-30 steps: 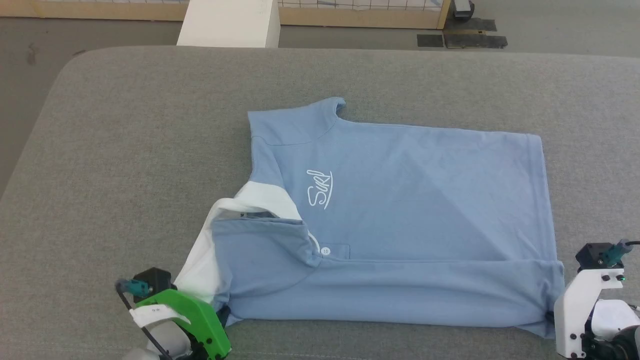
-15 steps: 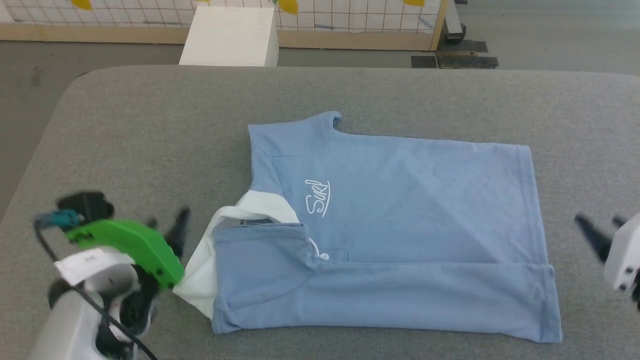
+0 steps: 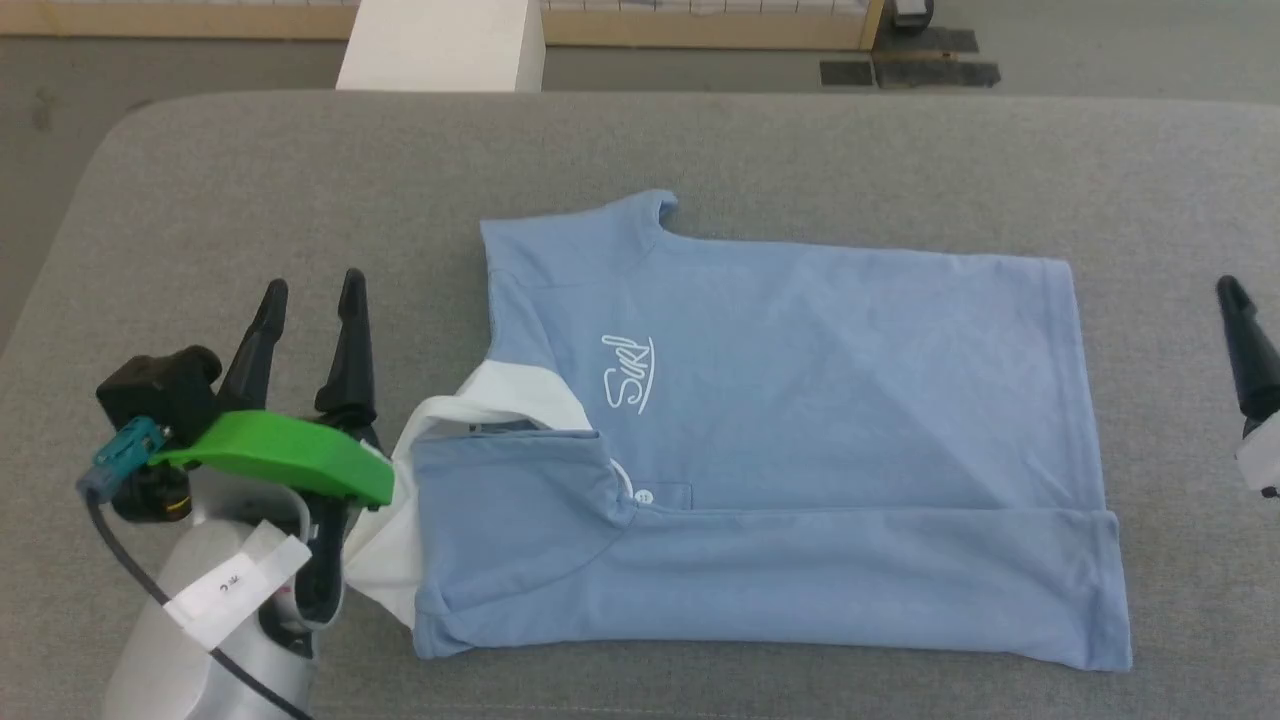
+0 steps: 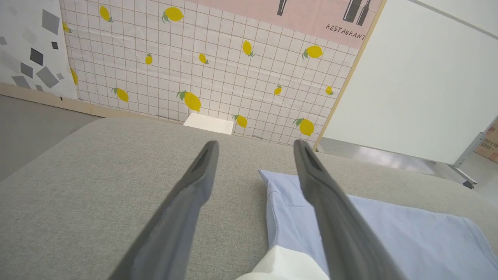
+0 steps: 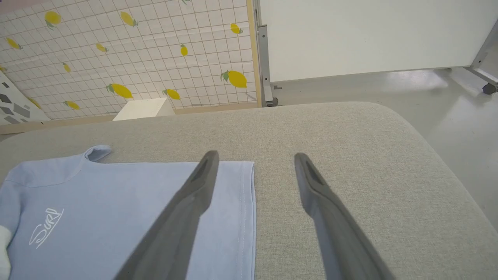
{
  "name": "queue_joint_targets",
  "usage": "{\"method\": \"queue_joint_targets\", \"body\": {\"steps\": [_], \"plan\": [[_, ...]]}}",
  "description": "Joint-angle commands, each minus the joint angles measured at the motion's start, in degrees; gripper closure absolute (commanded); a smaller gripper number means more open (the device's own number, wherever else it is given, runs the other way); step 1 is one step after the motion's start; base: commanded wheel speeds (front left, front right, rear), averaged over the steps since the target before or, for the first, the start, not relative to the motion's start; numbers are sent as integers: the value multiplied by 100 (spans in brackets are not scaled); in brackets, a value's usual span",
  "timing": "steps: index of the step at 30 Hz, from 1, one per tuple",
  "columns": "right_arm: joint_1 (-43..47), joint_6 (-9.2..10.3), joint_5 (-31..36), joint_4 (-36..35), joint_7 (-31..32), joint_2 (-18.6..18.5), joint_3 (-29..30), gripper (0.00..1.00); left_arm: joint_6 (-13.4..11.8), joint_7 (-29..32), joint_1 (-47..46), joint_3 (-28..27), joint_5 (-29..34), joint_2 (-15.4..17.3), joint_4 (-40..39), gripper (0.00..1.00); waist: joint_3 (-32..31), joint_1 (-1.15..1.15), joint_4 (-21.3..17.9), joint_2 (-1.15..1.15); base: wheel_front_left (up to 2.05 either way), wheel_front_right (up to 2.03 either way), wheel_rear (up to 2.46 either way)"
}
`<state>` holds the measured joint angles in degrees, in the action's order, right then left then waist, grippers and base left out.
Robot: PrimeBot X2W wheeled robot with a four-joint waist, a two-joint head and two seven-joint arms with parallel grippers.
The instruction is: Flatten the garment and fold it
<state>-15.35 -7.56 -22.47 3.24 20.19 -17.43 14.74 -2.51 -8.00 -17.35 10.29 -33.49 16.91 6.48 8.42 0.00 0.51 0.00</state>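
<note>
Starting nearest you, both pincers are spread wide and hold nothing: the left pincer [image 3: 312, 283] hovers beside the white collar [image 3: 385, 565], the right pincer [image 5: 256, 156] off the hem [image 3: 1090, 400]. The garment [image 3: 800, 400] lies mid-bench [image 3: 250, 180], near edge folded over, long axis left-right, collar [image 3: 520, 480] toward the robot's left. Probably the far edge is next: pinch both far corners together and lift evenly.
</note>
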Motion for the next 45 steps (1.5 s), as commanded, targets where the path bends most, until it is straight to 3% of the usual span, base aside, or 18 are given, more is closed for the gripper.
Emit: {"method": "queue_joint_targets", "body": {"steps": [1, 5, 11, 14, 22, 26, 32, 33, 34, 35, 39, 45], "plan": [[-132, 8, -24, 40, -99, -13, 8, 0, 85, -123, -237, 42, 42, -59, 148, 0, 214, 0, 10, 0, 0, 0, 0], [-355, 8, -39, 87, -215, -26, 53, 0, 278, -241, -793, 225, 147, -145, 611, 0, 608, 0, 8, 0, 0, 0, 0], [-854, 8, -1, 42, -252, -52, -13, 0, 553, 155, -2131, 504, 179, -285, 1612, 0, 1259, 0, -31, 0, 0, 0, 0], [-1249, 8, 15, -23, -235, -75, -216, 0, 585, 1185, -3546, 717, 187, -350, 2790, 0, 1758, 0, -182, 0, 0, 0, 0], [-1358, 8, 58, -63, -226, -80, -383, 0, 136, 3842, -5202, 1099, 299, -301, 4096, 0, 2174, 0, -378, 0, 0, 0, 0], [-1323, 8, 69, -82, -242, -95, -393, 0, -154, 5176, -5637, 1374, 465, -242, 4457, 0, 2255, 0, -422, 0, 0, 0, 0], [-1300, 8, 78, -137, -243, -109, -379, 0, -406, 6270, -5658, 1575, 508, -245, 4481, 0, 2341, 0, -419, 0, 0, 0, 0], [-1304, 8, 81, -144, -243, -106, -381, 0, -422, 6384, -5605, 1547, 442, -269, 4458, 52, 2352, 0, -413, 0, 0, 0, 0], [-1313, 8, 87, -156, -240, -107, -377, 0, -451, 6440, -5544, 1489, 353, -301, 4391, 73, 2373, 0, -401, 0, 0, 0, 0], [-1322, 8, 92, -164, -240, -110, -374, 0, -462, 6497, -5485, 1456, 290, -323, 4346, 100, 2386, 0, -390, 0, 0, 0, 0], [-1368, 8, 110, -172, -244, -148, -364, 0, -435, 6639, -5259, 1310, 18, -387, 4046, 100, 2411, 0, -324, 0, 0, 0, 0], [-1429, 8, 164, -137, -259, -131, -413, 0, -374, 6022, -5092, 1196, -23, -320, 3372, 100, 2354, 0, -241, 0, 0, 0, 0]]}}
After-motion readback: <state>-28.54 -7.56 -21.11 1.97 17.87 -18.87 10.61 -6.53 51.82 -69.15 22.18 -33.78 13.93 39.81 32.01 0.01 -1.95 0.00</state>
